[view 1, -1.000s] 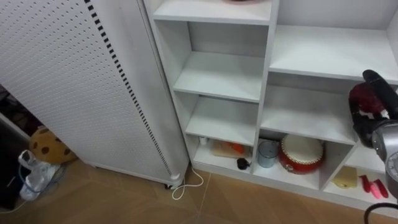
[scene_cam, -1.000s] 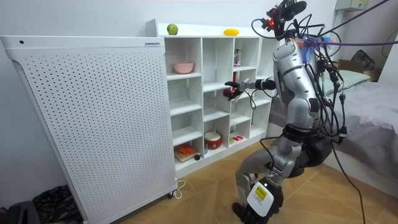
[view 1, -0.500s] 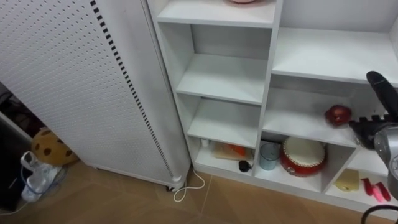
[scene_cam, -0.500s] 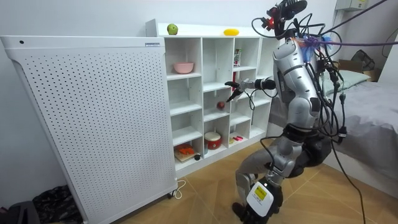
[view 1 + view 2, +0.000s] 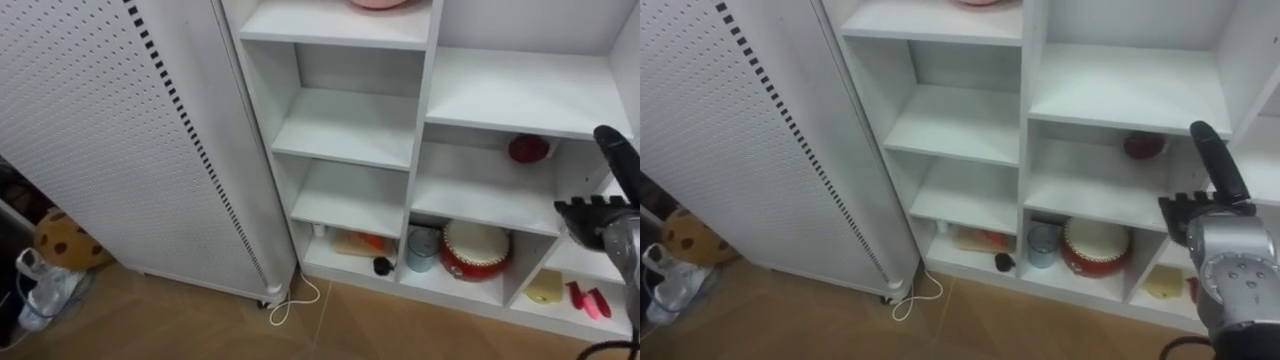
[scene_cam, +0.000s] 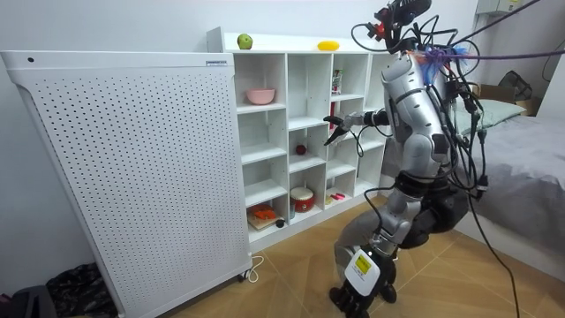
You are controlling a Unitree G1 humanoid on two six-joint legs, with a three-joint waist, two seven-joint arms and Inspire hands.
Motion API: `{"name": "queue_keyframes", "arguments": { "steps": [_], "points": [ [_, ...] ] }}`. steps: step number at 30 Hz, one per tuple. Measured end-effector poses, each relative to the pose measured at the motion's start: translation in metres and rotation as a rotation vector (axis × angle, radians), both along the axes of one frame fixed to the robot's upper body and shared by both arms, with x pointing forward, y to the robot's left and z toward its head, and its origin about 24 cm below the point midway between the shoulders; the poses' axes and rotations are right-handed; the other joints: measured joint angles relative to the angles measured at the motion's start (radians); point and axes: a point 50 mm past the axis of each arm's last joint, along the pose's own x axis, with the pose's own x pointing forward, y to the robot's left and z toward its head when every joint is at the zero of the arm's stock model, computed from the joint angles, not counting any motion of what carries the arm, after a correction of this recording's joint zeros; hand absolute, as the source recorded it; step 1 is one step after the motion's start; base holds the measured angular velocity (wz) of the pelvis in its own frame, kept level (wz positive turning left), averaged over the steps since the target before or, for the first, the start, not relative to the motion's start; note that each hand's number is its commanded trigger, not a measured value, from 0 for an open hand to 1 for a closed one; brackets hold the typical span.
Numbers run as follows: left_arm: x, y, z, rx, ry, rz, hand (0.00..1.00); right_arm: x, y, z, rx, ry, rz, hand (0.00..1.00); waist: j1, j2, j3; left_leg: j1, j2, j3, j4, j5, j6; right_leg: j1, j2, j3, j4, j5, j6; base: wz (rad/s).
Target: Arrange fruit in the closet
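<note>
A red apple [image 5: 528, 148] lies at the back of a middle compartment of the white closet [image 5: 424, 130], on its shelf board; the room view shows the apple [image 6: 301, 148] too. My right hand [image 5: 600, 212] is open, fingers straight, to the right of the apple and a little in front of it, apart from it. In the room view that hand [image 6: 336, 126] reaches out before the shelves while I stand facing them with bent knees. On the closet's top sit a green apple [image 6: 244, 41] and a yellow fruit [image 6: 327, 45].
A big white perforated panel [image 5: 100, 130] leans at the closet's left. A pink bowl [image 6: 260, 95] sits on an upper shelf. The bottom shelves hold a red drum, a blue cup [image 5: 424, 246] and small items. A white cable [image 5: 290, 300] lies on the floor.
My right hand held the red apple a second ago; it has let go and drawn back, open. The apple now rests deeper in the compartment. The camera has shifted slightly.
</note>
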Motion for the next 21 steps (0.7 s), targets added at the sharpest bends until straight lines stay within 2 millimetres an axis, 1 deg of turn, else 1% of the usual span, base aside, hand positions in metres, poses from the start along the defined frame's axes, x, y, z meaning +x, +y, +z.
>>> {"name": "queue_keyframes", "arguments": {
  "steps": [2,4,6,7,8,9,11,12,14,15,16,17,18,19,21],
  "points": [
    [0.000,0.000,0.000,0.000,0.001,0.001,0.00,-0.001,-0.001,-0.005,0.000,0.012,-0.001,0.00,0.001,-0.002,0.0011,0.013,0.000,0.002,-0.014,0.000,0.000,0.009,0.002,0.002,-0.010,0.000,0.001,0.00],
    [0.000,0.001,0.000,0.001,0.003,0.000,0.00,-0.002,-0.003,-0.009,-0.006,0.009,0.000,0.00,-0.001,-0.006,0.0040,0.026,-0.002,0.007,-0.021,0.000,0.000,0.016,0.004,0.010,-0.011,0.003,0.004,0.00],
    [0.000,0.001,0.000,0.000,0.007,-0.004,0.00,-0.004,-0.004,-0.014,-0.016,0.005,0.002,0.00,0.004,-0.007,0.0045,0.038,0.004,0.006,-0.022,-0.002,0.003,0.029,0.016,0.013,-0.018,0.004,0.004,-0.03],
    [0.000,0.002,0.000,-0.004,0.009,-0.007,0.00,-0.005,-0.005,-0.020,-0.023,0.003,0.006,0.00,0.005,-0.010,0.0070,0.052,0.012,0.006,-0.031,-0.002,0.003,0.045,0.021,0.008,-0.033,0.006,0.002,-0.06],
    [0.000,0.002,0.000,-0.011,0.016,-0.011,0.00,-0.008,-0.007,-0.029,-0.027,0.012,0.010,0.00,0.005,-0.012,0.0093,0.069,0.015,0.002,-0.045,-0.001,0.001,0.065,0.028,0.002,-0.050,0.008,0.002,-0.04],
    [0.000,0.002,0.000,-0.015,0.020,-0.012,0.00,-0.008,-0.008,-0.034,-0.027,0.022,0.011,0.00,0.005,-0.013,0.0106,0.079,0.016,0.000,-0.054,0.000,-0.001,0.077,0.032,0.001,-0.061,0.010,0.002,0.00],
    [-0.003,0.002,-0.002,-0.033,0.043,-0.016,0.00,-0.012,-0.012,-0.050,-0.031,0.060,0.014,0.00,0.000,-0.014,0.0114,0.112,0.019,-0.001,-0.083,0.003,-0.006,0.110,0.035,-0.007,-0.091,0.015,0.003,0.00],
    [-0.003,0.002,-0.002,-0.034,0.049,-0.016,0.00,-0.015,-0.014,-0.056,-0.044,0.072,0.020,0.00,-0.002,-0.015,0.0118,0.122,0.019,-0.001,-0.091,0.007,-0.012,0.120,0.035,-0.010,-0.098,0.015,0.003,0.00],
    [-0.004,0.005,-0.002,-0.039,0.066,-0.021,0.00,-0.029,-0.019,-0.085,-0.144,0.164,0.057,0.00,0.000,-0.016,0.0136,0.161,0.021,-0.007,-0.110,0.010,-0.016,0.165,0.042,-0.018,-0.123,0.015,0.005,0.02],
    [-0.004,0.006,-0.002,-0.042,0.072,-0.018,0.00,-0.032,-0.019,-0.091,-0.172,0.192,0.074,0.00,0.003,-0.016,0.0135,0.168,0.026,-0.005,-0.112,0.010,-0.017,0.172,0.049,-0.014,-0.130,0.016,0.006,-0.10],
    [-0.005,0.008,-0.003,-0.045,0.083,-0.007,0.00,-0.038,-0.018,-0.102,-0.249,0.247,0.125,0.00,0.002,-0.016,0.0138,0.181,0.032,-0.005,-0.118,0.008,-0.018,0.187,0.056,-0.016,-0.144,0.017,0.007,-0.12],
    [-0.004,0.010,-0.003,-0.050,0.091,-0.001,0.00,-0.043,-0.018,-0.112,-0.329,0.296,0.179,0.00,-0.004,-0.017,0.0139,0.195,0.032,-0.005,-0.128,0.008,-0.018,0.201,0.056,-0.020,-0.156,0.017,0.007,-0.09],
    [-0.003,0.010,-0.004,-0.051,0.093,0.001,0.00,-0.047,-0.018,-0.118,-0.370,0.323,0.206,0.00,-0.007,-0.017,0.0142,0.204,0.032,-0.005,-0.133,0.008,-0.018,0.211,0.057,-0.023,-0.162,0.019,0.008,0.00],
    [-0.002,0.013,-0.004,-0.045,0.104,0.006,0.00,-0.059,-0.019,-0.135,-0.467,0.399,0.277,0.00,-0.010,-0.019,0.0148,0.227,0.033,-0.005,-0.140,0.003,-0.017,0.236,0.055,-0.030,-0.171,0.021,0.008,0.00],
    [0.006,0.020,-0.005,-0.036,0.113,0.023,0.00,-0.083,-0.020,-0.166,-0.664,0.589,0.455,0.00,-0.010,-0.028,0.0200,0.272,0.031,-0.003,-0.158,-0.002,-0.017,0.278,0.055,-0.027,-0.183,0.023,0.009,0.05]
  ]
}}
